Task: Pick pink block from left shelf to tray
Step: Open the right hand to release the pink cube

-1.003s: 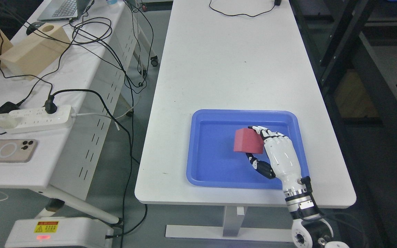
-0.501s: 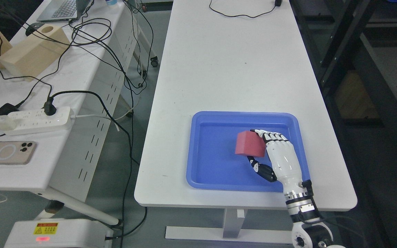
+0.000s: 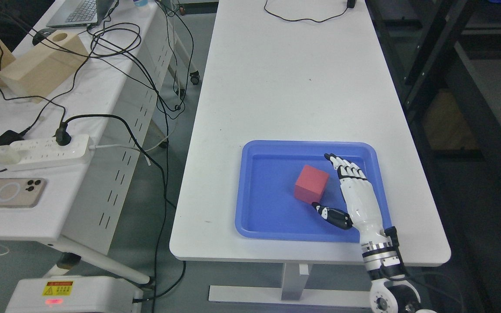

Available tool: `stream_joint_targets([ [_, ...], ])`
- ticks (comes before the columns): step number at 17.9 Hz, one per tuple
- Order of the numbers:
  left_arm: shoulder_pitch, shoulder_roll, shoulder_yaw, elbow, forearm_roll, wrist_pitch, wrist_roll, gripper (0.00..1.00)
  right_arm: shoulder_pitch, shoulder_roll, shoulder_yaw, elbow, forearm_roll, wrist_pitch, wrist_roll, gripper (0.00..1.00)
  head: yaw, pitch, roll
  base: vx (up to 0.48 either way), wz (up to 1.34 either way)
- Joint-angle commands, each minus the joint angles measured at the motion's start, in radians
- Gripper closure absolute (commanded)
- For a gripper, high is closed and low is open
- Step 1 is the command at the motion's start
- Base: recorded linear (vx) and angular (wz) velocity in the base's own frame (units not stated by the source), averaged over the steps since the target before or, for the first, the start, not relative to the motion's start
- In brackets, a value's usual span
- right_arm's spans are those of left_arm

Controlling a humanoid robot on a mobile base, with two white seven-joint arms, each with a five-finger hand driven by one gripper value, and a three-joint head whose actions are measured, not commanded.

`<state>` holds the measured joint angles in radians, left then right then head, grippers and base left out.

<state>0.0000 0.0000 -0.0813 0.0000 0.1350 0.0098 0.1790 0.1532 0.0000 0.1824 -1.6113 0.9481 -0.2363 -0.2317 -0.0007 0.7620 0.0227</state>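
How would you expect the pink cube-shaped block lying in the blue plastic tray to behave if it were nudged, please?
The pink cube-shaped block has flat faces, so it would probably slide, not roll. Its crisp edges suggest it is stiff. The blue plastic tray looks smooth, and its raised rim should stop the block.

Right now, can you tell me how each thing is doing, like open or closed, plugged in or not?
right hand: open, fingers spread, holding nothing
pink block: lying in the tray, let go
blue tray: flat on the white table, holding only the block
power strip: one black plug in it
phone: face down
laptop: open
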Motion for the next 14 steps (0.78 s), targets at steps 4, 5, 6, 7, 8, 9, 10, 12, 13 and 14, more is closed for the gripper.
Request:
stream_joint_targets([
  [4, -0.031, 0.017, 0.0, -0.017, 0.0, -0.001, 0.0, 0.0, -0.01, -0.017, -0.038, -0.001, -0.451, -0.049, 0.105, 0.01, 0.0, 0.0, 0.0, 0.0, 0.0],
  [5, -0.029, 0.017, 0.0, -0.017, 0.0, -0.001, 0.0, 0.0, -0.012, -0.017, -0.047, -0.001, -0.607, -0.049, 0.206, 0.01, 0.0, 0.0, 0.0, 0.0, 0.0],
  [6, -0.029, 0.017, 0.0, -0.017, 0.0, -0.001, 0.0, 0.0, -0.015, -0.017, -0.079, -0.001, -0.735, -0.049, 0.307, 0.01, 0.0, 0.0, 0.0, 0.0, 0.0],
  [7, -0.029, 0.017, 0.0, -0.017, 0.0, -0.001, 0.0, 0.0, -0.017, -0.017, -0.105, 0.001, -0.827, -0.048, 0.393, 0.01, 0.0, 0.0, 0.0, 0.0, 0.0],
  [8, -0.029, 0.017, 0.0, -0.017, 0.0, -0.001, 0.0, 0.0, -0.017, -0.017, -0.124, 0.001, -0.872, -0.048, 0.437, 0.01, 0.0, 0.0, 0.0, 0.0, 0.0],
  [9, -0.029, 0.017, 0.0, -0.017, 0.0, -0.001, 0.0, 0.0, -0.017, -0.017, -0.139, 0.001, -0.894, -0.048, 0.462, 0.01, 0.0, 0.0, 0.0, 0.0, 0.0],
  [10, -0.029, 0.017, 0.0, -0.017, 0.0, -0.001, 0.0, 0.0, -0.017, -0.017, -0.15, 0.001, -0.905, -0.048, 0.472, 0.01, 0.0, 0.0, 0.0, 0.0, 0.0],
  [12, -0.031, 0.017, 0.0, -0.017, 0.0, -0.001, 0.0, 0.0, -0.017, -0.017, -0.152, -0.001, -0.914, -0.051, 0.473, 0.01, 0.0, 0.0, 0.0, 0.0, 0.0],
  [13, -0.029, 0.017, 0.0, -0.017, 0.0, -0.001, 0.0, 0.0, -0.017, -0.017, -0.153, -0.001, -0.922, -0.052, 0.473, 0.01, 0.0, 0.0, 0.0, 0.0, 0.0],
  [14, -0.029, 0.017, 0.0, -0.017, 0.0, -0.001, 0.0, 0.0, -0.017, -0.017, -0.155, -0.002, -0.934, -0.055, 0.473, 0.01, 0.0, 0.0, 0.0, 0.0, 0.0],
])
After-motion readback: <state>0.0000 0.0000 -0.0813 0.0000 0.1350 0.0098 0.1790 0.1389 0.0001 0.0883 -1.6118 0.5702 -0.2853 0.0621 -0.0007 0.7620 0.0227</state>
